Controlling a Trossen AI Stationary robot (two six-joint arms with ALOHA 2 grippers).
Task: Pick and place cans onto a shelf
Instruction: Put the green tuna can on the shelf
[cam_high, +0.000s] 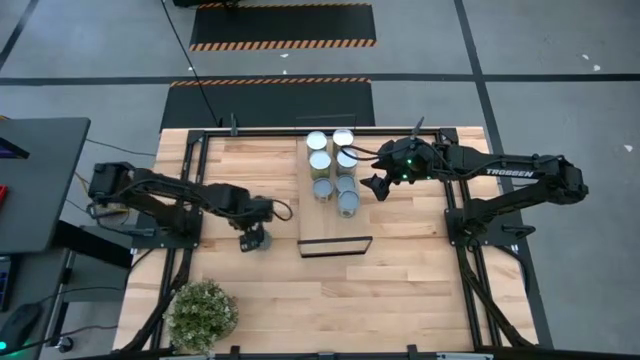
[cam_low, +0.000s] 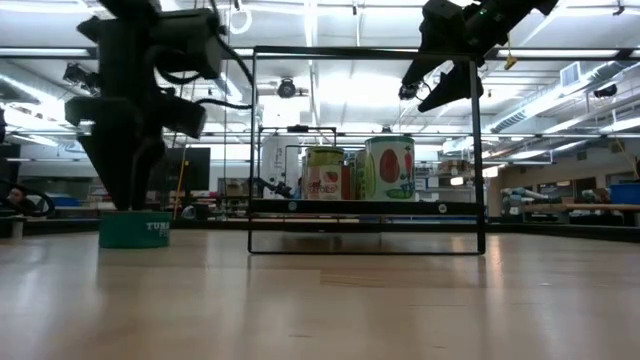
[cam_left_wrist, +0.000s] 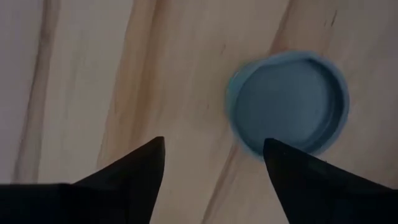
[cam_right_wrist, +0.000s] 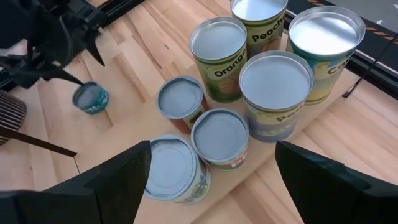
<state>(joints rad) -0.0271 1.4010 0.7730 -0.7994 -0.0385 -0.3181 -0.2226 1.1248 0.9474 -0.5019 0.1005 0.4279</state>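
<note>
Several cans (cam_high: 333, 170) with pale round tops stand grouped on the far part of the light-wood shelf (cam_high: 335, 228). The shelf's black frame (cam_high: 335, 247) is at its near end. One small teal can (cam_low: 135, 228) stands upright on the tabletop left of the shelf; it also shows in the left wrist view (cam_left_wrist: 286, 102). My left gripper (cam_high: 253, 243) is open just above it, pointing down, and the can sits off to one side of the gap (cam_left_wrist: 211, 155). My right gripper (cam_high: 376, 187) is open and empty, high above the cans on the shelf (cam_right_wrist: 211, 168).
A bushy potted plant (cam_high: 202, 315) stands at the table's near left corner. A dark desk (cam_high: 40, 180) stands beyond the left edge. In the low view the black frame (cam_low: 365, 50) rises tall around the shelf. Bare tabletop lies near and right of the shelf.
</note>
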